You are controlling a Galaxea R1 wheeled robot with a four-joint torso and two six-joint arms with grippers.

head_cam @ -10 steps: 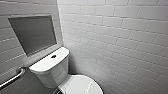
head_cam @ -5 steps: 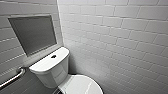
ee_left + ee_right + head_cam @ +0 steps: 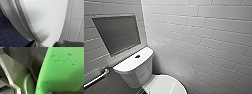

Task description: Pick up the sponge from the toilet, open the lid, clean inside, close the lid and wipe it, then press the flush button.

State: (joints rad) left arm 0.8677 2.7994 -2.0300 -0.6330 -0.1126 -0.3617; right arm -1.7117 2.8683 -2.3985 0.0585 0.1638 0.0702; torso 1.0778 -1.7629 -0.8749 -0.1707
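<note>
Right gripper (image 3: 33, 70) is seen clamped on the green sponge (image 3: 62, 70), which is held close against its dark frame. The toilet (image 3: 135, 70) is set in a white-tiled corner, with the lid (image 3: 167, 86) shut over the bowl and the flush button (image 3: 137, 56) centred on the tank top. A grab rail (image 3: 96, 77) is fixed beside the tank.
</note>
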